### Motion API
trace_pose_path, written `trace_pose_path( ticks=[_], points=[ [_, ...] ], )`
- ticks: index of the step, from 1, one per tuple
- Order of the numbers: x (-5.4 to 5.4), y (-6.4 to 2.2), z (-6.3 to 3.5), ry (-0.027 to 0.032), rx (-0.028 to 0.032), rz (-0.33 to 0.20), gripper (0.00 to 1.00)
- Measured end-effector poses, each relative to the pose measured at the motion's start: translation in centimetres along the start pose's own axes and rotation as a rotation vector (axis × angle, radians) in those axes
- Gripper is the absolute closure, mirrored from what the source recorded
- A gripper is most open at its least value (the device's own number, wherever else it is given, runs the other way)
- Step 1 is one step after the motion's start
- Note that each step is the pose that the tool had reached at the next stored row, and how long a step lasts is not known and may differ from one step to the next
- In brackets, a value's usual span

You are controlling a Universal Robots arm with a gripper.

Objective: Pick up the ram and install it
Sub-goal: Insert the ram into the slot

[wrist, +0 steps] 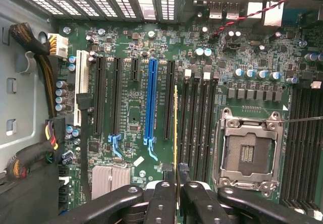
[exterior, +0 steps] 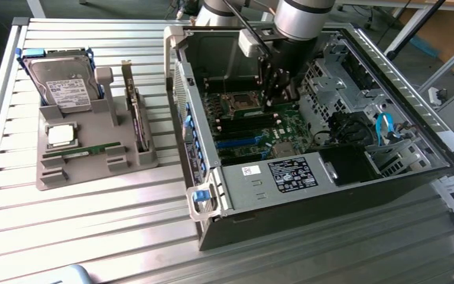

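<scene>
Gripper [wrist: 176, 169] is down inside the open PC case [exterior: 290, 207], over the motherboard [wrist: 132, 114]. Jaws are nearly together, pinching the ram [wrist: 175, 133] between the fingertips [wrist: 168, 176].

In the wrist view the ram is edge-on, a thin yellow-green line running straight out from between the two fingers, parallel to the slots. It sits between a long black expansion slot [wrist: 169, 98] and the bank of black memory slots [wrist: 198, 123], just beside the nearest memory slot. The empty CPU socket [wrist: 247, 151] is on the far side of that bank and the blue slot [wrist: 150, 100] is on the other side of the ram. Can't tell whether the ram's lower edge touches the board or a slot.

In the exterior view the gripper [exterior: 278, 97] is upright, fingers pointing down at the board next to the socket, and the ram can't be made out there.

The grey holder [exterior: 54, 180] is on the table [exterior: 93, 231] well apart from the case, toward the exterior view's left – hard drive [exterior: 61, 80] and processor [exterior: 60, 135] are in it.
</scene>
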State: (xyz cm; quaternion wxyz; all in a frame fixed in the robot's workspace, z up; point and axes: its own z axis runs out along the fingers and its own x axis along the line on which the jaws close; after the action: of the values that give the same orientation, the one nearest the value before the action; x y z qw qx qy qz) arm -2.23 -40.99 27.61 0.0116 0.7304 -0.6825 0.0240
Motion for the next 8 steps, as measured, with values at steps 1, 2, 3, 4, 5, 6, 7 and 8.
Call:
trace_pose_path(
  ticks=[1, 2, 3, 4, 5, 6, 7, 8],
  points=[
    [0.00, 0.00, 0.03, -0.0001, 0.0000, 0.000, 0.87],
    [-0.01, 0.01, 0.07, -0.0001, 0.0001, 0.000, 0.87],
    [-0.01, 0.01, 0.10, -0.0001, 0.0000, 0.000, 0.87],
    [-0.01, 0.01, 0.13, 0.0000, 0.0000, 0.000, 0.87],
    [-0.01, 0.02, 0.16, 0.0001, -0.0001, 0.000, 0.87],
    [-0.01, 0.02, 0.20, 0.0000, 0.0000, 0.000, 0.87],
    [-0.01, 0.02, 0.23, 0.0000, 0.0000, 0.000, 0.87],
    [-0.01, 0.02, 0.26, 0.0001, -0.0001, 0.000, 0.87]
  ],
)
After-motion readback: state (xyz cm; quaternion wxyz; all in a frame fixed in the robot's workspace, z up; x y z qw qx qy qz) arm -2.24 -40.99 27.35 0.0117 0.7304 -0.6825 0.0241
